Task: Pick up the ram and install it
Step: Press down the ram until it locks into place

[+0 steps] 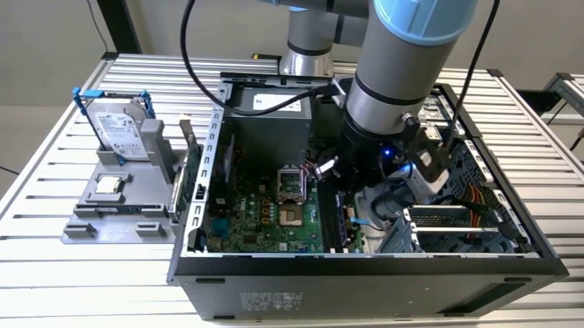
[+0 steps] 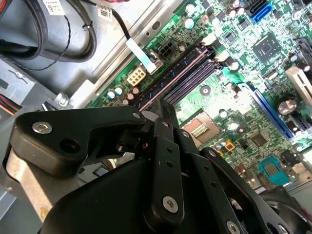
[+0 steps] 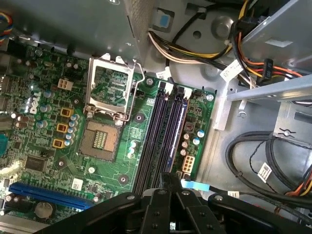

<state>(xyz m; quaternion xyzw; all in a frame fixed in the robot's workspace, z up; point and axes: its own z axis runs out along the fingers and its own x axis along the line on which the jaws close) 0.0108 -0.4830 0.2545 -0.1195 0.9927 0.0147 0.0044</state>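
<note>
green mobo (image 3: 117,161), blk mem slots (image 3: 163,141), blue drive frame (image 1: 114,96)

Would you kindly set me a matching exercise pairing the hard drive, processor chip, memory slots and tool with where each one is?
Things:
1. hard drive
2. processor chip
3. memory slots
4. tool

Places:
A. mounted on the green motherboard
B. upright in a blue frame
C. poised above the motherboard, inside the case
D. flat on the grey holder

Pairs: 1-B, 2-D, 3-A, 4-C.

Hand (image 3: 168,183) fingertips meet over memory slots (image 3: 163,139); held object too hidden to tell.
</note>
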